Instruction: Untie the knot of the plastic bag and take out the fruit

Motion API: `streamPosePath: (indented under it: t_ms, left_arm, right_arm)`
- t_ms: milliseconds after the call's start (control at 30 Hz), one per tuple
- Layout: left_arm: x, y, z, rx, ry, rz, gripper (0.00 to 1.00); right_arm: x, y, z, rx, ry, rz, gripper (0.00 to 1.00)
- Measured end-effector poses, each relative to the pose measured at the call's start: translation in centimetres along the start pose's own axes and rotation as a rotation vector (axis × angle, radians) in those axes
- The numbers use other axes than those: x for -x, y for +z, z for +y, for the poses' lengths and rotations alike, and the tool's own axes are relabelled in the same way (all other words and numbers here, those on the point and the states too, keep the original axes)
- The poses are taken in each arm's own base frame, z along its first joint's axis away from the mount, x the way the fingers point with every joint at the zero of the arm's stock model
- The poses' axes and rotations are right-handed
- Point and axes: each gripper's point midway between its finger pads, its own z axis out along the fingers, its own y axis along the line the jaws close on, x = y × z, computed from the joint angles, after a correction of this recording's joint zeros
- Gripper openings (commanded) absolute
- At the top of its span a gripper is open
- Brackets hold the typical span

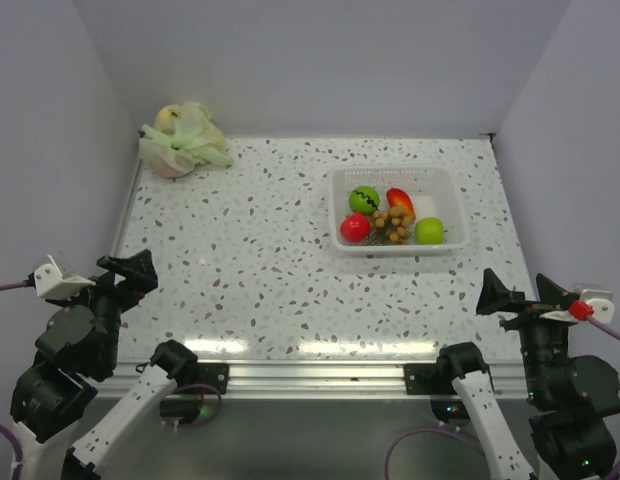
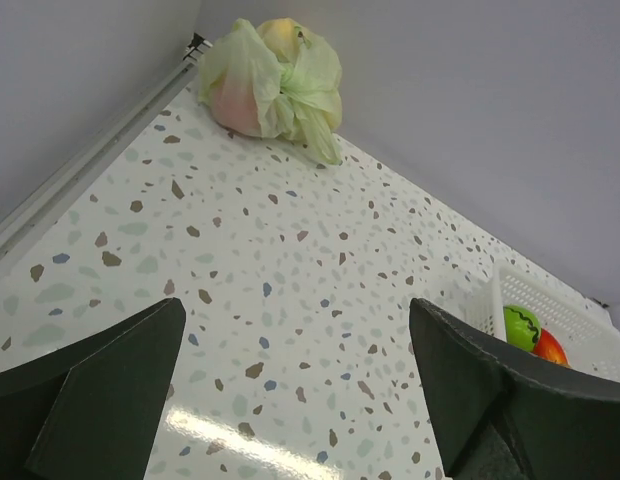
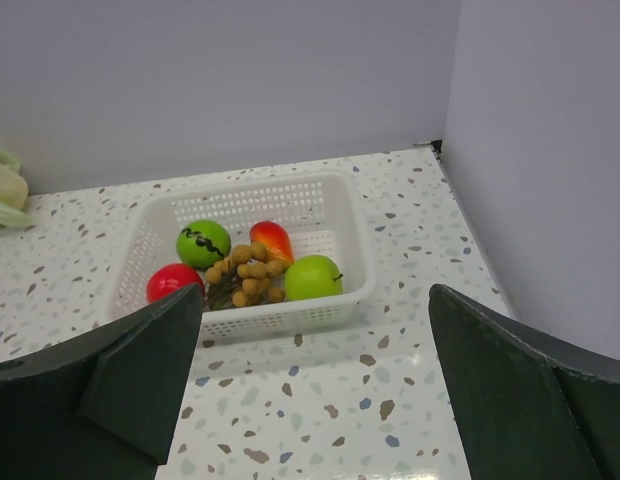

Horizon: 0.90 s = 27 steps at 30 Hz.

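Nothing is done yet — the bag (image 1: 182, 142) lies in the worktop's (image 1: 270, 260) far left corner, knot (image 2: 288, 100) intact, fruit (image 2: 236, 102) inside (seen dimly). The left pincer (image 2: 295, 322) and right pincer (image 1: 517, 292) are held open, empty.

Pale green plastic bag (image 1: 182, 140) sits in far-left corner, bulging, mouth tied shut. Knot (image 2: 293, 100) = small twisted bunch on bag's right side, not undone, w/ loose tail trailing toward near-right. Fruit inside, seen thru plastic: yellow piece (image 2: 280, 32) at top, pinkish-red round one (image 2: 235, 100) low on left.
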Motion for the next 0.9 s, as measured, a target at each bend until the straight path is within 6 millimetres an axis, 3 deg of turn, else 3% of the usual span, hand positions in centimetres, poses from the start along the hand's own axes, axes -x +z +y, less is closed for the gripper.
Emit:
streamPosePath:
  t_ms: [333, 533, 633, 800, 900]
  left_arm:
    - [-0.6, 1.0, -1.2, 0.001, 0.02, 0.033, 1.0]
    - [-2.9, 3.7, -4.4, -0.007, 0.095, 0.131, 1.0]
    - [-5.2, 6.1, -6.7, -0.006, 0.161, 0.219, 1.0]
    - [-10.6, 12.0, -11.0, 0.025, 0.313, 0.396, 1.0]
    - [-13.6, 16.6, -11.1, 0.063, 0.32, 0.482, 1.0]
  right_arm:
    - [-0.1, 0.1, 0.3, 0.013, 0.024, 0.005, 0.99]
    - [-0.3, 0.3, 0.9, 0.032, 0.052, 0.02, 0.99]
    - [-0.6, 0.8, 1.3, 0.042, 0.055, 0.044, 0.99]
    - [-1.5, 1.6, 2.4, 0.086, 0.057, 0.091, 0.99]
    - [-1.7, 1.7, 3.0, 0.111, 0.062, 0.105, 0.99]
